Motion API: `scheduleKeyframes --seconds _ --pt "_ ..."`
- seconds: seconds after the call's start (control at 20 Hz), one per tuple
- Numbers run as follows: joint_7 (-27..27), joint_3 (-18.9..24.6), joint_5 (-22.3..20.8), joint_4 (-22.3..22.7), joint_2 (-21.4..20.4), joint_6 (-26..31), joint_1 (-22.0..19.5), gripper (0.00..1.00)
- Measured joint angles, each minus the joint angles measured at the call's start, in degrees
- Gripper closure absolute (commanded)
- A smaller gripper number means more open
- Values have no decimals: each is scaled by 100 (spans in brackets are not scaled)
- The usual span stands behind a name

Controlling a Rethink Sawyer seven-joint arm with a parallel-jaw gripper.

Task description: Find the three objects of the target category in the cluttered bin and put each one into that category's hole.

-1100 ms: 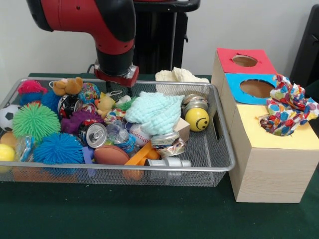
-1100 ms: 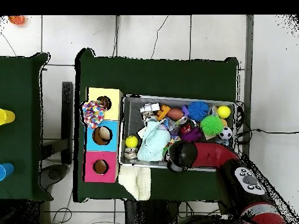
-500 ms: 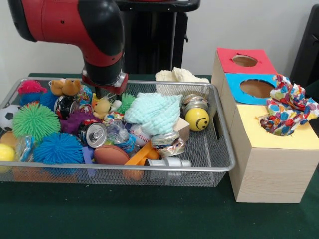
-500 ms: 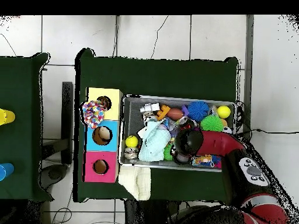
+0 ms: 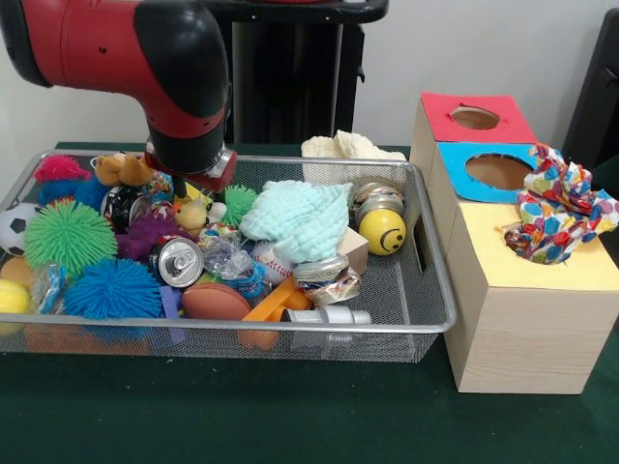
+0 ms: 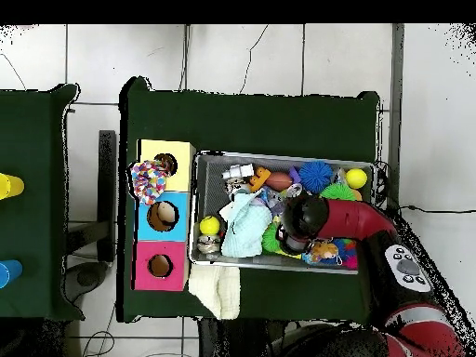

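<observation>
- The red and black arm [image 5: 145,58] is seen over the left-middle part of the wire bin [image 5: 426,290]; its end is held low, just above the toys.
- The gripper [image 5: 184,188] is mostly hidden under the arm's end, so whether it is wide or narrow cannot be told (nothing can be seen held).
- A small yellow plush toy [image 5: 191,215] is found just below the arm's end, w/ a purple spiky toy [image 5: 145,232] beside it.
- A brown teddy [image 5: 118,168] is seen at the bin's back left, next to a pink fuzzy toy [image 5: 60,169].
- A green spiky ball [image 5: 70,235] and a blue spiky ball [image 5: 114,288] are seen at the front left.
- A silver can [image 5: 179,261] is laid on its side in the middle, near a brown football [image 5: 215,301].
- A mint cloth [image 5: 300,217] is spread over the middle, and a yellow smiley ball [image 5: 382,232] is seen to its right.
- Three boxes are lined up beside the bin: a red box [image 5: 474,118], a blue box [image 5: 498,172] and a yellow box [image 5: 527,290], each w/ a hole on top.
- A bright patterned cloth [image 5: 556,203] is stuffed in the yellow box's hole (part hangs out).
- In the overhead view, the arm [image 6: 349,223] is stretched across the bin's right half.
</observation>
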Motion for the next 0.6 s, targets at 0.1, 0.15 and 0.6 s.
scheduleKeyframes --seconds 0.1,0.15,0.6 --pt "0 2 16 8 -68 46 -12 0" --pt "0 2 28 21 -120 83 -19 0" --pt "0 27 239 84 -798 223 -161 0"
